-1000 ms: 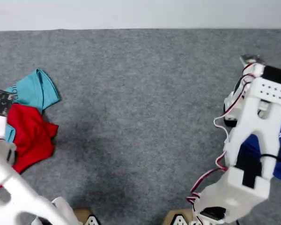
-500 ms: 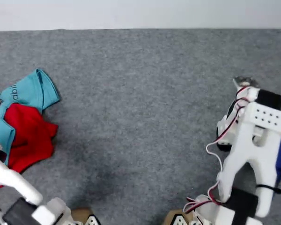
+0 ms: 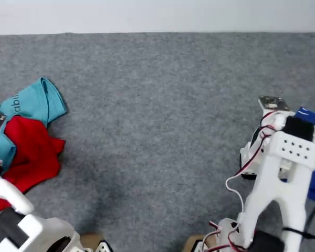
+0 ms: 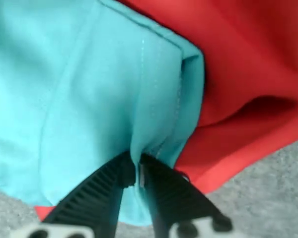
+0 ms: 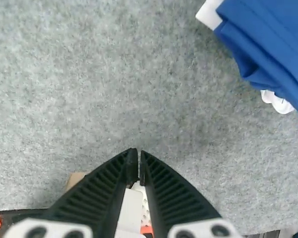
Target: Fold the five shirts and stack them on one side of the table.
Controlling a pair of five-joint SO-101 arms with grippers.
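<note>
**Left arm has the teal shirt by a fold; folding has barely begun**

Nearest in, the left gripper (image 4: 137,171) is closed on a thin ridge of the teal shirt (image 4: 79,89), its two black jaws pinched together with the cloth caught between them near a stitched hem. The red shirt (image 4: 258,59) lies just beside that pinch, bunched up and overlapping the teal one. The right gripper (image 5: 138,166) is closed too, but on nothing. It hangs over the bare grey table cover (image 5: 89,74), with the blue shirt (image 5: 273,44) a little way off to one side. A scrap of white cloth (image 5: 208,15) sticks out from under the blue; whether that is another shirt I cannot tell.

From above, the teal shirt (image 3: 34,102) and red shirt (image 3: 34,152) sit crumpled together at the left edge, and the blue shirt (image 3: 311,116) lies at the right edge, partly behind the right arm (image 3: 283,173). The wide middle of the table (image 3: 157,105) separates them.

I judge the step in hand to be pulling the teal shirt free of the red one so it can be spread flat. The next move calls for dragging it towards the open middle without towing the red shirt along. The right gripper would need to open and take a second corner to stretch the cloth. A pinch this thin may slip.
</note>
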